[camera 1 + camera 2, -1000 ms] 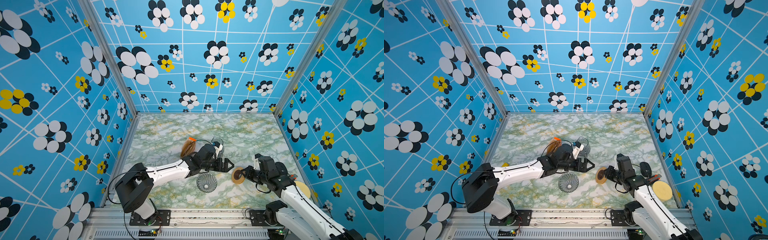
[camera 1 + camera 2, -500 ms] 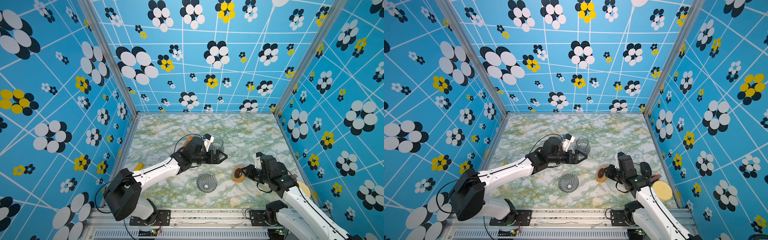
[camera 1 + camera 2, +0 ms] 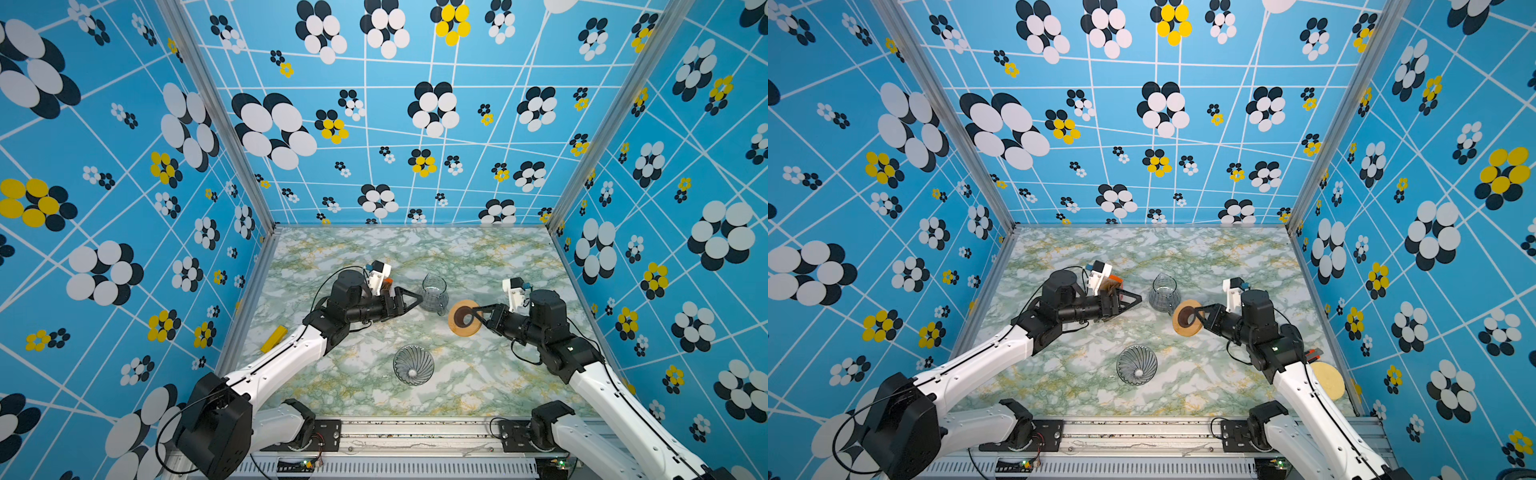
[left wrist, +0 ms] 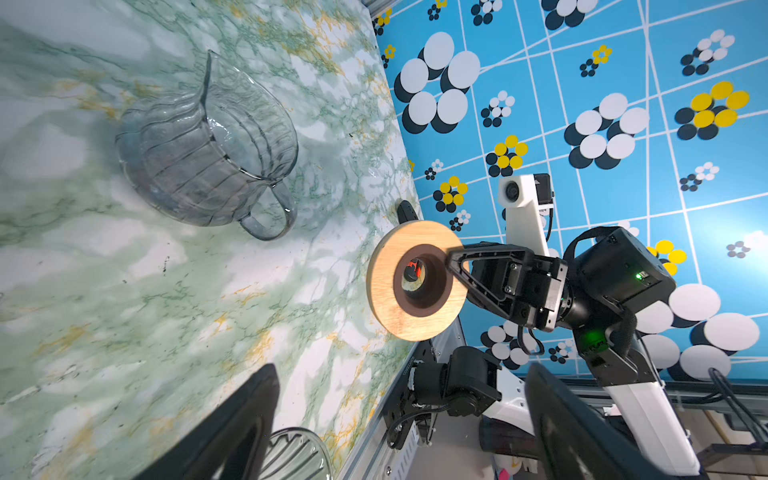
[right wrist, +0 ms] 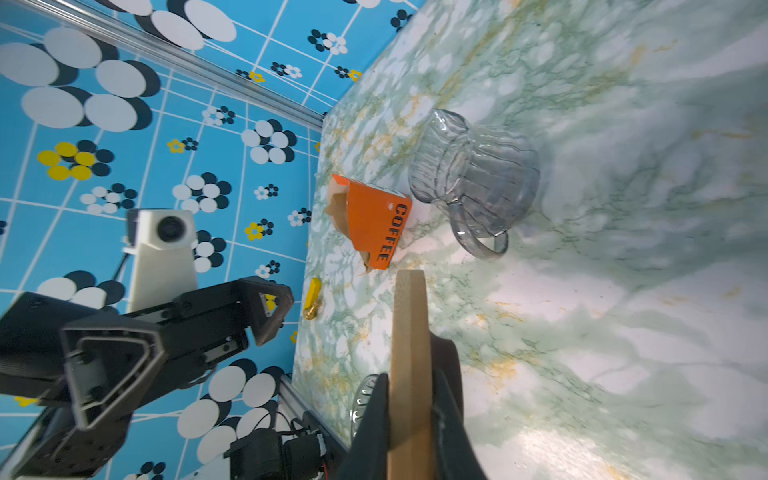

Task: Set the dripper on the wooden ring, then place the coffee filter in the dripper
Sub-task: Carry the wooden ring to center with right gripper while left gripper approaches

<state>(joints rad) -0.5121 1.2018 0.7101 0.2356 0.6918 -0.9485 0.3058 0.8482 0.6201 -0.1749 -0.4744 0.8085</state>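
empty glass jug (image 3: 433, 295), empty dripper (image 3: 413, 365) on the table (image 3: 498, 257), mouth up, axis upright, left pincer (image 3: 415, 300) spread, right pincer (image 3: 473, 313) pinching wooden ring (image 3: 465, 331)

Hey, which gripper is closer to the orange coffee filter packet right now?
Left. The left gripper hangs next to the packet, jaws open; the right gripper is beyond the glass jug, clamped on the wooden ring.

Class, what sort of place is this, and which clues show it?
Probably a robot test cell staged for coffee-making: patterned blue walls boxing a marble-look table, two mounted robot arms, a glass jug and dripper.
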